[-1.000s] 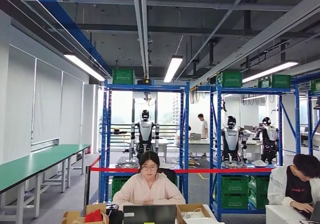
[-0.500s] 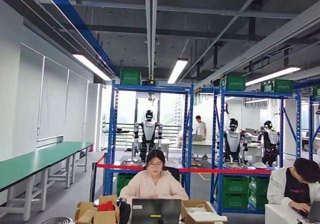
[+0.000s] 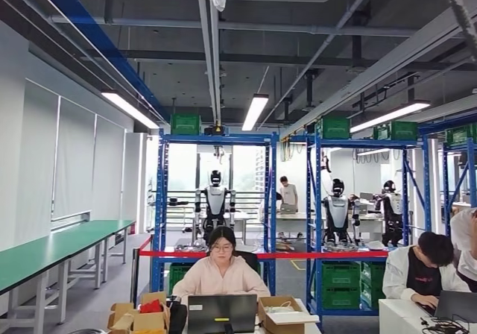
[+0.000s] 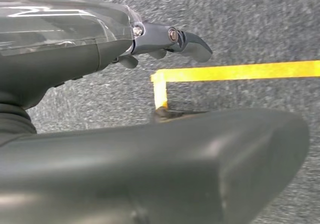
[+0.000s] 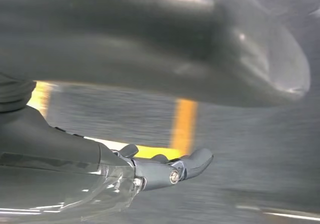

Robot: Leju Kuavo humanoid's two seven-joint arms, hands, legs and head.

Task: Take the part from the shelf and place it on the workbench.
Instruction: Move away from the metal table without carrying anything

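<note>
with both hands hanging empty, left hand (image 4: 166, 36) and right hand (image 5: 166, 171) fingers loosely extended, the blue shelf (image 3: 216, 200) stands far off, out of reach.

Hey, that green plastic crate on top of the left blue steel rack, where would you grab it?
The green plastic crate sits on the blue steel rack's top deck, wide face toward the camera. Probably take its upper rim at both ends, coming from the front; handholds are too small to see.
</note>
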